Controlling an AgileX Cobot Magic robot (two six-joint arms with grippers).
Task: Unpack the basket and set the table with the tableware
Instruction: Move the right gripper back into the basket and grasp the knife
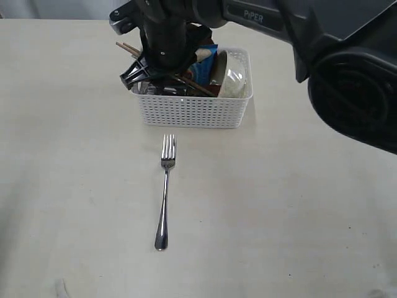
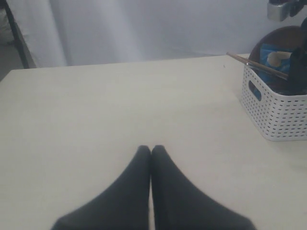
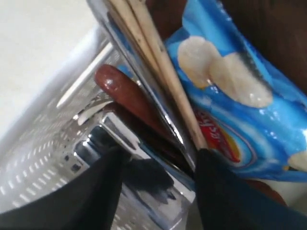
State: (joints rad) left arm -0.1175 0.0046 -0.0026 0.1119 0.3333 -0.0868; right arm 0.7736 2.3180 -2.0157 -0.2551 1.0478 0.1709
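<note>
The white basket (image 1: 192, 112) stands at the far middle of the table (image 1: 74, 186). My right gripper (image 1: 149, 71) reaches down into its left end. In the right wrist view its jaws (image 3: 158, 163) stand on either side of the steel cup (image 3: 144, 191), not yet shut on it. Beside the cup lean the red-brown spoon (image 3: 124, 93), a steel knife (image 3: 139, 72) and the chopsticks (image 3: 158, 62). An off-white bowl (image 1: 234, 84) and a dark plate (image 2: 283, 36) sit in the basket's right part. A fork (image 1: 164, 186) lies on the table before the basket. My left gripper (image 2: 151, 149) is shut and empty above bare table.
A blue chips bag (image 3: 240, 105) stands in the basket against the chopsticks. The right arm's dark body (image 1: 347, 81) fills the exterior view's upper right. The chopstick ends (image 1: 127, 48) stick out over the basket's left rim. A pale wall lies beyond the table's far edge (image 2: 120, 64).
</note>
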